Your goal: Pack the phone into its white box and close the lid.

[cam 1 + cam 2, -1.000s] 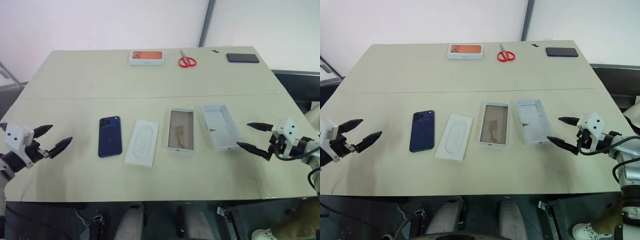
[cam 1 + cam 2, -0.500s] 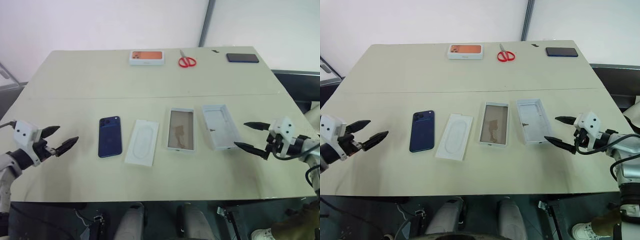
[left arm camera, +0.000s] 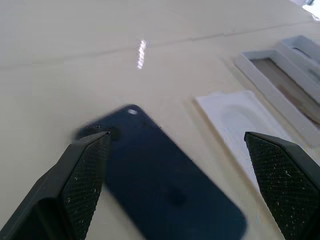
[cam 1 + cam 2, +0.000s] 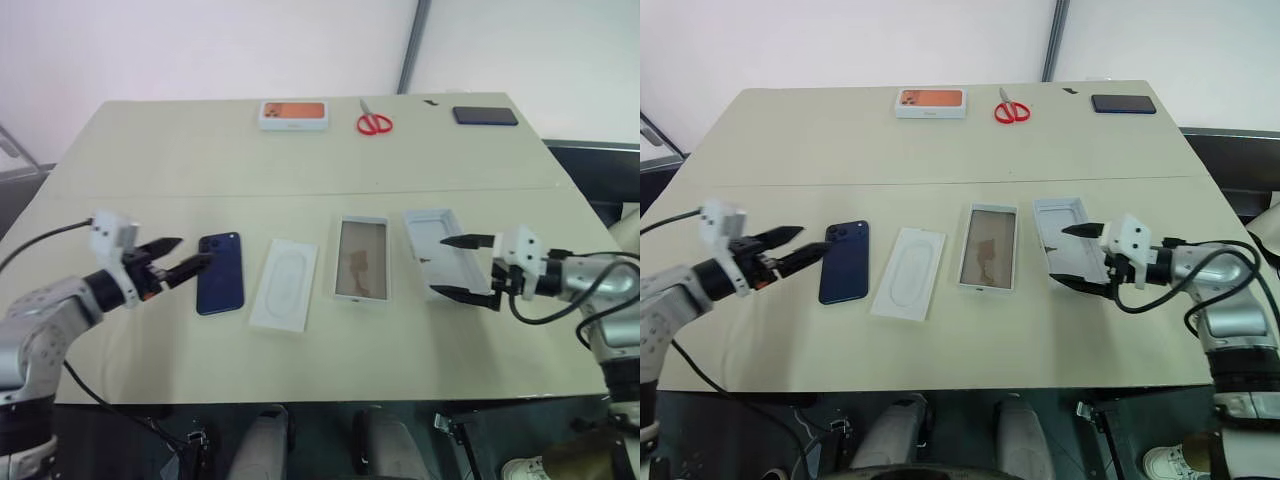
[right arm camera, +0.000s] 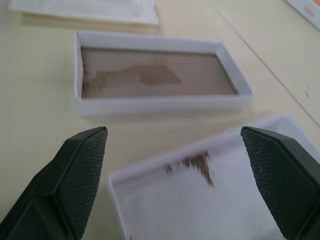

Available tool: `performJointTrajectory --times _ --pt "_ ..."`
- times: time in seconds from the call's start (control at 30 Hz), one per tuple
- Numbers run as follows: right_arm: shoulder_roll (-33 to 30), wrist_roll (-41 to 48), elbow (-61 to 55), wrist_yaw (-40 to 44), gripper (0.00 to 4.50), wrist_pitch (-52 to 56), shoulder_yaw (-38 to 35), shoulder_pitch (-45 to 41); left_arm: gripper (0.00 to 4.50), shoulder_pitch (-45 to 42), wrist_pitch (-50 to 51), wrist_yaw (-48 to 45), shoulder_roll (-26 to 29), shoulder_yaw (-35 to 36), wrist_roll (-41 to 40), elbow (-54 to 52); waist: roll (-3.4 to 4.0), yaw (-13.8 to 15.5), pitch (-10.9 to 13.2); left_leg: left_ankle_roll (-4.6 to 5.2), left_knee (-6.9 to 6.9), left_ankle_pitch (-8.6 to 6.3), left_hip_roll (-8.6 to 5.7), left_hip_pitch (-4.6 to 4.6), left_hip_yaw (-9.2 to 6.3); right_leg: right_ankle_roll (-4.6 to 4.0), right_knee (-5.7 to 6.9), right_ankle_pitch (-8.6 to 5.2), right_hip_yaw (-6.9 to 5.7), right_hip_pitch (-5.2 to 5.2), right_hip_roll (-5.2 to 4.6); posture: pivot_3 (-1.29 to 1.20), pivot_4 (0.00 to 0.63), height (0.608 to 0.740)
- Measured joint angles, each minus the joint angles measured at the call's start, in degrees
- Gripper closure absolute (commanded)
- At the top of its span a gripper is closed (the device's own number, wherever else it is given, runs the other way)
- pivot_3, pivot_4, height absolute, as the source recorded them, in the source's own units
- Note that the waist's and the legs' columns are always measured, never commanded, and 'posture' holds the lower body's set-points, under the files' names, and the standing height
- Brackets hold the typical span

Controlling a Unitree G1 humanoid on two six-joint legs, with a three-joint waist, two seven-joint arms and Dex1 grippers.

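on your worktop (image 4: pixel 150 160) the phone (image 4: pixel 220 273) lies flat on its back side up, left of centre in the frame, camera cluster toward the far end. your left end effector (image 4: pixel 183 257) sits just at the phone's left edge with its 2 fingers spread wide and nothing between them; from the left wrist view the phone (image 3: pixel 165 187) lies between and beyond the fingertips (image 3: pixel 90 155). right of the phone comes the flat white insert (image 4: pixel 285 284), then the white box (image 4: pixel 361 259) with its brownish inside facing up, then the lid (image 4: pixel 436 250) lying open side up. your right end effector (image 4: pixel 455 267) hangs over the lid's near right part, fingers fully apart, holding nothing. along the top of the frame lie a white box with an orange picture (image 4: pixel 294 114), red scissors (image 4: pixel 374 121) and a black phone (image 4: pixel 485 116).
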Motion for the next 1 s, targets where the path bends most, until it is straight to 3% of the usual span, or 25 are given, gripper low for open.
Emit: performJointTrajectory --times 0.27,0.47,0.67,0.87,0.97,1.0 --pt "1.31 -1.18 -0.89 0.15 0.02 0.67 3.29 -4.02 0.0 -7.26 13.36 3.32 -2.04 -11.28 -1.22 2.64 -0.01 0.17 0.01 0.0 -0.01 0.0 -0.07 -0.03 -0.03 0.01 0.01 0.0 0.0 -0.02 -0.01 0.0 0.15 0.74" --pt "1.44 -1.67 -1.03 -0.25 0.02 0.48 3.7 -3.84 0.0 -11.62 16.35 4.75 -5.69 -11.82 -1.21 5.82 -0.01 0.2 0.0 -0.01 0.01 0.01 -0.08 -0.01 -0.04 0.01 0.01 0.0 0.0 0.0 -0.01 0.0 0.15 0.74" --pt "3.21 -1.72 -2.28 -1.32 0.02 0.56 4.1 -3.88 0.0 -16.46 20.41 3.9 -6.71 -16.3 -0.82 9.29 0.0 -0.01 0.0 -0.02 0.0 0.01 -0.14 0.01 -0.02 0.01 0.02 0.0 0.01 0.01 0.0 0.0 0.15 0.74" --pt "3.2 -2.6 -2.28 -1.92 0.02 0.54 4.09 -3.89 0.0 -18.87 23.46 4.2 -7.97 -16.44 -0.46 11.53 0.01 0.15 -0.02 -0.03 0.01 0.02 -0.14 0.09 -0.04 0.01 0.03 0.0 0.0 0.11 -0.01 0.0 0.15 0.74" --pt "3.2 -2.9 -2.3 -2.56 0.0 0.51 4.08 -3.85 0.81 -18.55 24.3 5.2 -10.01 -14.88 -0.52 11.77 0.04 0.24 -0.05 -0.03 0.01 0.02 -0.13 0.1 -0.05 0.02 0.03 0.0 0.0 0.13 -0.03 0.0 0.15 0.74" --pt "3.2 -2.97 -2.35 -2.78 0.0 0.49 4.08 -3.76 1.32 -18.05 24.35 5.7 -10.75 -14.41 -0.49 11.83 0.04 0.27 -0.05 -0.03 0.01 0.02 -0.13 0.09 -0.05 0.02 0.02 0.0 0.0 0.13 -0.05 0.0 0.15 0.74"
